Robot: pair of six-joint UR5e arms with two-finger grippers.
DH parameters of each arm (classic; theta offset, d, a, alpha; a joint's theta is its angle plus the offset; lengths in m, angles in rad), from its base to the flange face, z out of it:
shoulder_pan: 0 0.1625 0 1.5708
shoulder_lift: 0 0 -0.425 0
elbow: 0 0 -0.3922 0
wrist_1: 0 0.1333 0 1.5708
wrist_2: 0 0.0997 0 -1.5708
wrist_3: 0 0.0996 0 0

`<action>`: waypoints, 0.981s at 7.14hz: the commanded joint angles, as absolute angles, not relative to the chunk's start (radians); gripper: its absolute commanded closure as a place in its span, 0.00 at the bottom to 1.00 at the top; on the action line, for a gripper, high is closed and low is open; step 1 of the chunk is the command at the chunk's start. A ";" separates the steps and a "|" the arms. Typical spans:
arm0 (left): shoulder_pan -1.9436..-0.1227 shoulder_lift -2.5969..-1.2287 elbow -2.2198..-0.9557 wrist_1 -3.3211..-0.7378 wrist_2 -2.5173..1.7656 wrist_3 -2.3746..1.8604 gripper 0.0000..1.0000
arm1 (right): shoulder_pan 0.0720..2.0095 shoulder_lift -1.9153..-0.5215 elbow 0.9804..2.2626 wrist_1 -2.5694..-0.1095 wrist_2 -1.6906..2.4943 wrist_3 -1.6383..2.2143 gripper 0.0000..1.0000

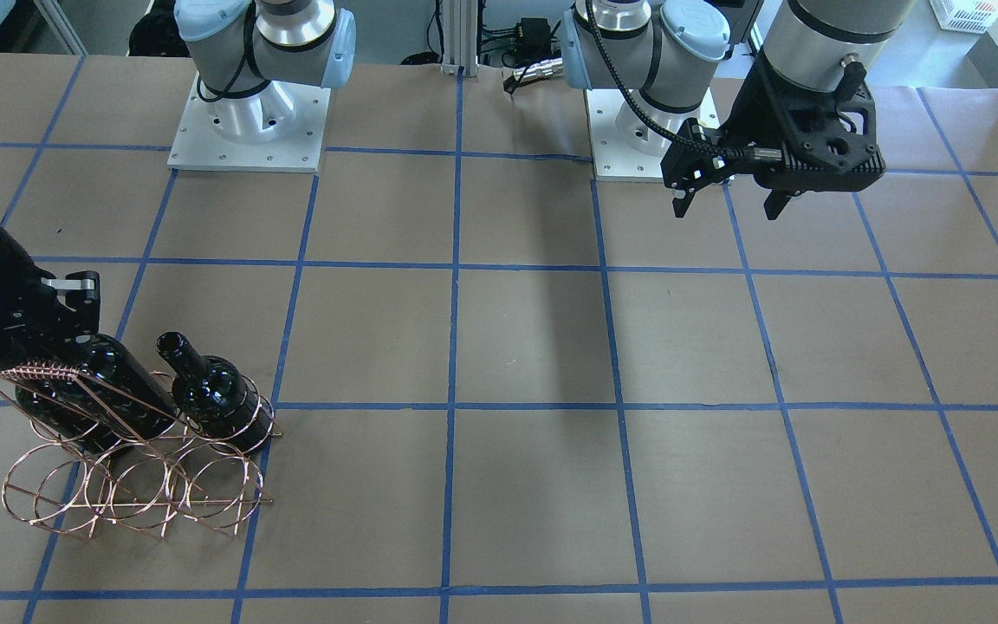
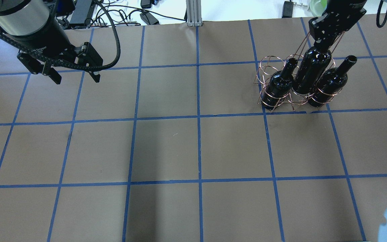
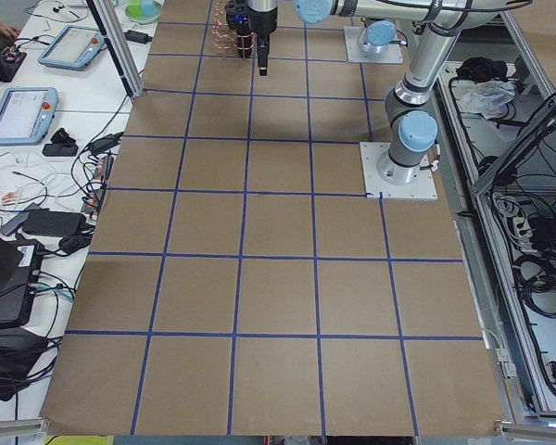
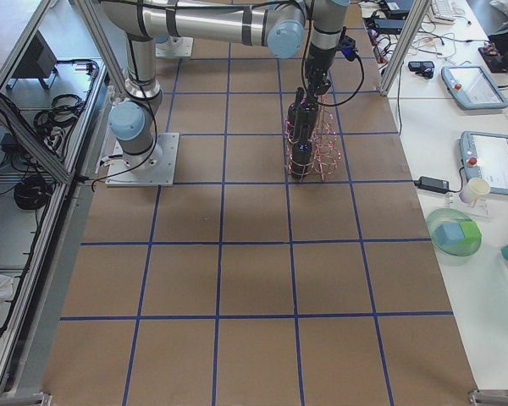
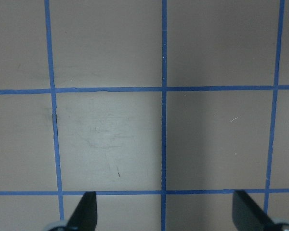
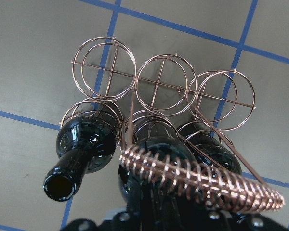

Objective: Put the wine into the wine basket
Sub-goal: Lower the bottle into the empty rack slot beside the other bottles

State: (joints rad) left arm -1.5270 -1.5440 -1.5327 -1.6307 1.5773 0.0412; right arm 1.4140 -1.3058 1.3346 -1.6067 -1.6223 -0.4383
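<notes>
Overhead exterior: my right gripper (image 2: 321, 47) clamps middle wine (image 2: 310, 75) by the neck; likely heavy, slick, fragile. Left gripper (image 2: 76, 76) spread, empty.

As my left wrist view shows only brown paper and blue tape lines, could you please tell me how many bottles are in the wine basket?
Observer: Three dark wine bottles sit in the copper wire wine basket, filling one row.
Operator: Thank you. Are the other rings free?
Observer: Yes. The right wrist view shows the second row of three rings with no bottles in them.
Operator: And where is the right gripper, please?
Observer: The right gripper is at the neck of the middle bottle. It is gripping.
</notes>
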 commanded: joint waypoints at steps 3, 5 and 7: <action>-1.539 -1.545 -1.534 -1.628 1.552 0.038 0.00 | 1.414 -1.285 1.416 -1.724 -1.605 -0.475 1.00; -1.542 -1.548 -1.532 -1.618 1.548 0.043 0.00 | 1.414 -1.285 1.425 -1.736 -1.589 -0.476 0.54; -1.545 -1.546 -1.532 -1.618 1.545 0.055 0.00 | 1.416 -1.304 1.427 -1.732 -1.591 -0.469 0.00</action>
State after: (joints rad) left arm -1.5435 -1.5487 -1.5325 -1.6197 1.5478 0.0511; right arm 1.4147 -1.2906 1.4252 -1.7344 -1.5903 -0.4736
